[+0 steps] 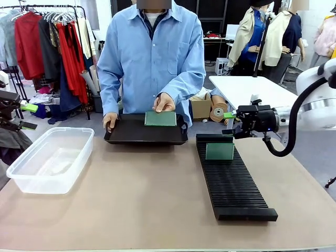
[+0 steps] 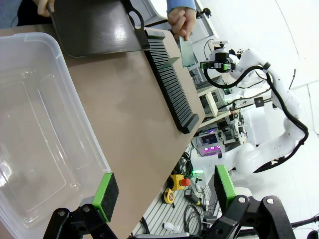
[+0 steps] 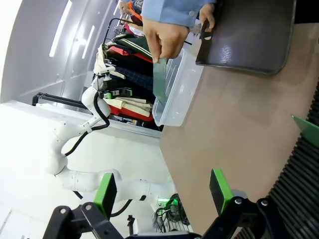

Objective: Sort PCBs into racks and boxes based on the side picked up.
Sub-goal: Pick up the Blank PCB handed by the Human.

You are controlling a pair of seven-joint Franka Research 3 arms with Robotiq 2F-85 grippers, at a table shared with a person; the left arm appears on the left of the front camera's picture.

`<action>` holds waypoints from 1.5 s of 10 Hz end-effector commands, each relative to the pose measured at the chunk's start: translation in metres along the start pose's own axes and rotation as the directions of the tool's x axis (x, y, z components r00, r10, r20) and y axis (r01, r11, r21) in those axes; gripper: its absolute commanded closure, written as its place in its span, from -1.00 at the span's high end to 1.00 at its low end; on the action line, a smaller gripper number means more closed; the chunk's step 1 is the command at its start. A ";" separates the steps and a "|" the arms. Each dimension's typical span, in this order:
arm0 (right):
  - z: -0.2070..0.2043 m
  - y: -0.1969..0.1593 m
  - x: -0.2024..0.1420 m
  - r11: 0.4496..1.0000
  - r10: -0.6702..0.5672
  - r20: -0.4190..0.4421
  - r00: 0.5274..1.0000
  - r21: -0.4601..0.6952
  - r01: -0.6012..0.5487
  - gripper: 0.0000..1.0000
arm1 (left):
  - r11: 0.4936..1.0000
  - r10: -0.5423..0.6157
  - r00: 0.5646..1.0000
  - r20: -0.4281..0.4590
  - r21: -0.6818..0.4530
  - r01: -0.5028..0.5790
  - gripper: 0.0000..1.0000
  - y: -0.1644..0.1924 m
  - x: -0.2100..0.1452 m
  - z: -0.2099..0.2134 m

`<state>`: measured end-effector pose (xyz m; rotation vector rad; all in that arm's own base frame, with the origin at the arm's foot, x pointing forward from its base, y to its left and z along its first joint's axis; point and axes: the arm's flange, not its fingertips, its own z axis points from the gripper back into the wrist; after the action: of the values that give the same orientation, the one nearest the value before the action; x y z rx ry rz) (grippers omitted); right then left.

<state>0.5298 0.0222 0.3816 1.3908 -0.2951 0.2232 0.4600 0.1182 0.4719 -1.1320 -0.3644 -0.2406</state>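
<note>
The person's hand [image 1: 164, 102] holds one green PCB [image 1: 160, 118] upright over the black tray [image 1: 144, 137]; the same PCB [image 3: 159, 79] hangs from the fingers in the right wrist view. A second PCB [image 1: 219, 151] stands in a slot at the far end of the long black rack [image 1: 236, 184]. My right gripper [image 1: 229, 130] hovers open just beyond that end of the rack, with nothing between its pads [image 3: 220, 189]. My left gripper [image 1: 29, 116] is open at the far left, above the clear box [image 1: 50, 157], and its pads [image 2: 105, 190] are empty.
The person's other hand [image 1: 109, 121] grips the tray's left handle. The box [image 2: 40, 139] holds nothing. Bare brown tabletop [image 1: 136, 199] lies between box and rack. Clothes racks, a white table and cardboard boxes stand behind the person.
</note>
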 end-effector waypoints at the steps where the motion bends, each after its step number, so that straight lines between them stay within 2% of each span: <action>1: -0.021 -0.007 0.019 0.999 0.049 -0.006 0.999 -0.006 -0.049 1.00 | 1.000 -0.003 1.000 -0.002 0.006 0.003 1.00 -0.001 -0.001 0.000; 4: -0.042 -0.008 0.030 0.995 0.094 0.005 0.996 0.019 -0.094 1.00 | 1.000 -0.003 1.000 -0.002 0.006 0.003 1.00 -0.001 -0.001 0.000; 10: -0.089 -0.021 0.058 0.992 0.080 -0.021 0.997 0.095 -0.078 1.00 | 1.000 -0.003 1.000 -0.002 0.006 0.003 1.00 -0.001 -0.001 0.000; 15: -0.128 -0.017 0.079 0.992 0.104 -0.072 0.992 0.085 -0.097 1.00 | 1.000 -0.003 1.000 -0.002 0.006 0.003 1.00 -0.001 -0.001 0.000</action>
<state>0.6077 0.1368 0.3704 1.4590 -0.2976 0.3896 0.4600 0.1182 0.4720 -1.1320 -0.3645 -0.2407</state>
